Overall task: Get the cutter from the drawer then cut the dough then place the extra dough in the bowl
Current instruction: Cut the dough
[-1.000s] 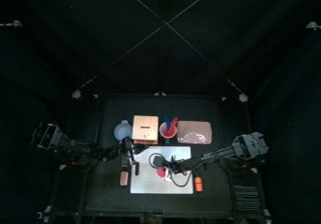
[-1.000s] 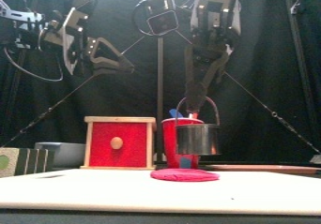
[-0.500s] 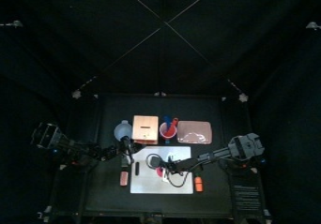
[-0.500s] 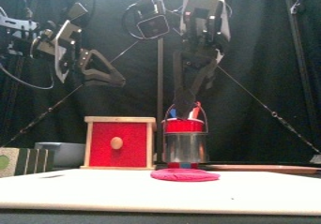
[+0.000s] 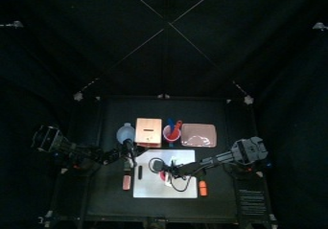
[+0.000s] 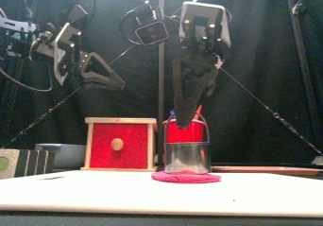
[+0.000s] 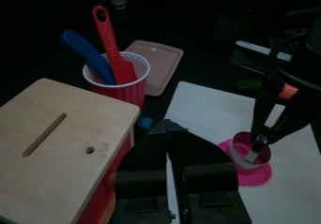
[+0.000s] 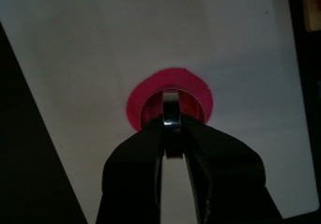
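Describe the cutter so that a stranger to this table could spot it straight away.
Start at the white board lying at the front of the table, where a flat pink disc of dough sits. The cutter stands upright on that disc, right under the right gripper. It is the only shiny metal cylinder, unlike the red cup behind it and the wooden box to its left.

Round metal cutter [image 6: 186, 157]: bare steel, glossy, reflective wall. Flat pink dough disc [image 6: 186, 177]: soft-looking, matt. Pale wooden box [image 7: 56, 134]: smooth bare wood on top, drawer front red with a matt, felt-like surface. White cutting board [image 7: 207, 111]: smooth, matt. Red plastic cup [image 7: 115, 76]: smooth, slight sheen. Flat pink tray [image 7: 153, 59]: glossy.
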